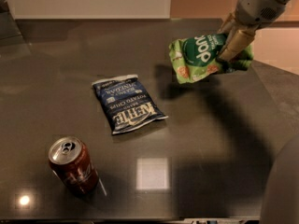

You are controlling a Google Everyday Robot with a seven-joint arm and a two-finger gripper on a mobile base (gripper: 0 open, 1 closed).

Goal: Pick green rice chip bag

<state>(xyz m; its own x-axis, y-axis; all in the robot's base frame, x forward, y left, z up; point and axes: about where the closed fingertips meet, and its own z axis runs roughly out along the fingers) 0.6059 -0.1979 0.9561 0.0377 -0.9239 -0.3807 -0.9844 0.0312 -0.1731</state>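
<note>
Dark tabletop (pixel 210 148) seen from above and in front. At upper right, the gripper (pixel 231 51) reaches in from the top right corner on the grey arm (pixel 259 3). Its tan fingers (pixel 238 42) are closed on the right end of the green rice chip bag (pixel 198 57), pinching the crinkled foil. The bag hangs in the air, clear of the surface, with its dark green circle and white letters facing the camera (the lettering reads tilted). Its shadow falls on the table below and to the left. Near the centre, the dark blue chip bag (pixel 128 104) lies flat, well apart from the held bag. At lower left, a red-brown drink can (pixel 74 164) stands upright, separate from both bags.
</note>
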